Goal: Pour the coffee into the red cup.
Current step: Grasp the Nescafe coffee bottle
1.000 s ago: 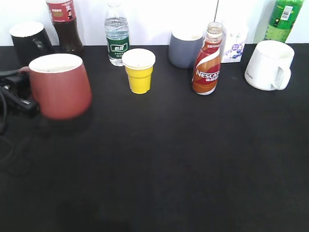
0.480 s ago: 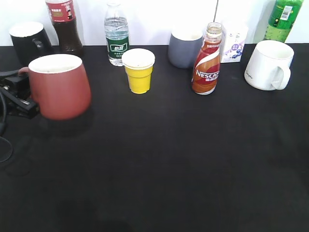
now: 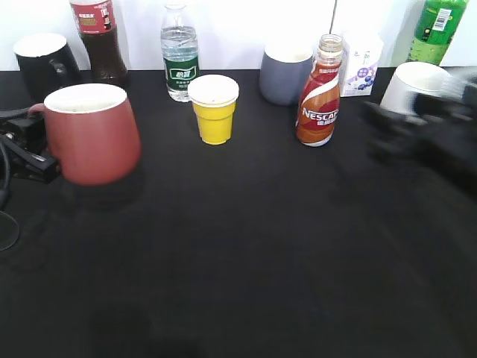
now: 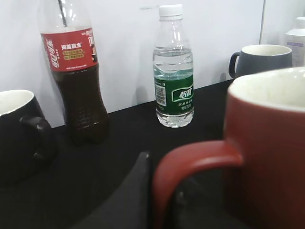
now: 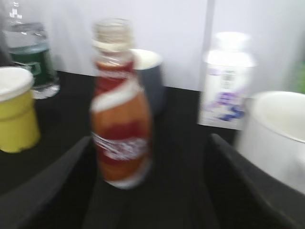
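Your left gripper [image 3: 33, 145] is clamped on the red cup's [image 3: 93, 134] handle at table left; your right gripper [image 5: 147, 191] is spread wide, facing the uncapped Nescafé bottle [image 3: 320, 93] mid-back; a fast, off-centre approach could topple it, spilling coffee.

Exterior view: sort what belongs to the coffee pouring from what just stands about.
Job:
curvy orange-brown Nescafe coffee bottle
squat dull-red ceramic mug
left gripper at its handle
right gripper, blurred

Standing about:
small yellow cup
clear water bottle
dark cola bottle
black mug
grey mug
white mug
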Controlling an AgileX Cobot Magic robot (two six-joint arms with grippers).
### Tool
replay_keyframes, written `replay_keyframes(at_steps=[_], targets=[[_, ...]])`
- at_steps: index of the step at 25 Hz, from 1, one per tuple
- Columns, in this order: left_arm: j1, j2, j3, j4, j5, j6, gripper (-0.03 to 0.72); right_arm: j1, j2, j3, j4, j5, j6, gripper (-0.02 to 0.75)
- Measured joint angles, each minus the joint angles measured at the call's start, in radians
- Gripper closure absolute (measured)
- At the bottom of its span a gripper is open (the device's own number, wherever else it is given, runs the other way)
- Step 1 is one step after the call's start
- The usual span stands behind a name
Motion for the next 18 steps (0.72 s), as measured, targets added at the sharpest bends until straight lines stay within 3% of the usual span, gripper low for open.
replay_keyframes(at_steps=[3, 6, 7, 10, 18], targets=[[0.000, 0.000, 0.000, 0.000, 0.000, 0.000, 0.645, 0.139, 0.084, -0.122, 0.179, 0.101, -0.048, 0.191], [0.000, 0.000, 0.000, 0.000, 0.000, 0.000, 0.645, 0.160, 0.172, -0.203, 0.269, 0.151, -0.051, 0.191], [0.000, 0.000, 0.000, 0.000, 0.000, 0.000, 0.645, 0.160, 0.188, -0.221, 0.274, 0.154, -0.051, 0.190], [0.000, 0.000, 0.000, 0.000, 0.000, 0.000, 0.645, 0.160, 0.244, -0.236, 0.280, 0.121, -0.052, 0.075], [0.000, 0.000, 0.000, 0.000, 0.000, 0.000, 0.645, 0.160, 0.420, -0.372, 0.294, 0.056, -0.052, 0.066]])
